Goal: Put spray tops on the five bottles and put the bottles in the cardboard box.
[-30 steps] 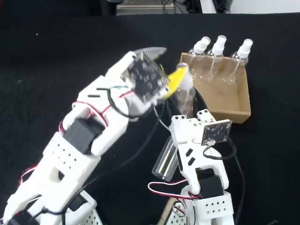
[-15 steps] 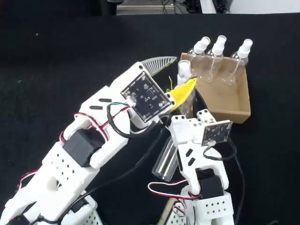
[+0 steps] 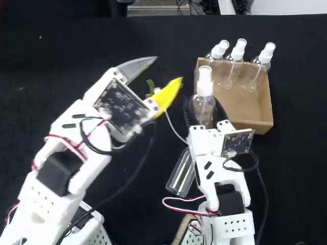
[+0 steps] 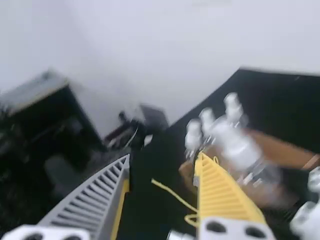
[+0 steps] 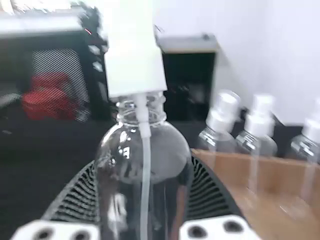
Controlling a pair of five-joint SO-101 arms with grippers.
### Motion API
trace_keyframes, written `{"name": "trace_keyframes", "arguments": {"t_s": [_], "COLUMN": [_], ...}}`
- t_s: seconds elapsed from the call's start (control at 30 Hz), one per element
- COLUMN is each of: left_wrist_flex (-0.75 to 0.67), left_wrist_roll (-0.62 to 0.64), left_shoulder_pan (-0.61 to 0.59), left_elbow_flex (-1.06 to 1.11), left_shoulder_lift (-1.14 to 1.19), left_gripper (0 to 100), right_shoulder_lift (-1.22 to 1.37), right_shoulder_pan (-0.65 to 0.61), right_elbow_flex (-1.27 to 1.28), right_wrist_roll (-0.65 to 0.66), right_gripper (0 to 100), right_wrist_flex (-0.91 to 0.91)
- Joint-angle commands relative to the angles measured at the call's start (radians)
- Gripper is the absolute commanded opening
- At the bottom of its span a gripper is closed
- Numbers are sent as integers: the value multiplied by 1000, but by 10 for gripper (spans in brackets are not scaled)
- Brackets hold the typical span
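Clamped in the right gripper [image 3: 204, 118], the bottle [image 3: 203, 104] stands upright — spray top [image 3: 205, 76] up — just at 9 o'clock of the cardboard box [image 3: 255, 109], which holds three capped bottles [image 3: 237, 64] at its 12 o'clock wall; the left gripper [image 3: 166, 69] gapes empty.

Clear bottle [image 3: 203, 106], white spray top [image 3: 205, 77], black worktop [image 3: 61, 46].
The left pincer [image 3: 166, 70] has one yellow ribbed finger and one grey; the right pincer [image 5: 145, 170] is black and ribbed; the cardboard box [image 3: 255, 109] is plain brown.
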Motion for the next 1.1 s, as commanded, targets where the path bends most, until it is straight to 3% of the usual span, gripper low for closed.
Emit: {"name": "trace_keyframes", "arguments": {"t_s": [0.0, 0.17, 0.37, 0.53, 0.7, 0.9, 1.07], "left_wrist_flex": [60, -55, -431, -713, -726, -674, -655], "left_wrist_roll": [3, 8, 11, 11, 12, 158, 178], "left_shoulder_pan": [-147, -251, -223, -202, -196, -199, -202], "left_elbow_flex": [157, 524, 998, 1237, 1285, 1285, 1285], "left_shoulder_lift": [-75, -176, -296, -356, -382, -384, -384], "left_gripper": [205, 205, 205, 205, 205, 205, 205], "right_shoulder_lift": [-96, -94, -79, 90, 377, 759, 1098], "right_shoulder_pan": [121, 307, 559, 651, 747, 827, 888], "right_elbow_flex": [-124, -216, -274, -275, -271, -289, -361], "right_wrist_roll": [-6, 2, 5, 153, 178, 169, 169], "right_gripper": [11, 11, 11, 11, 11, 11, 11], "right_wrist_flex": [109, 170, 69, -117, -365, -723, -982]}}
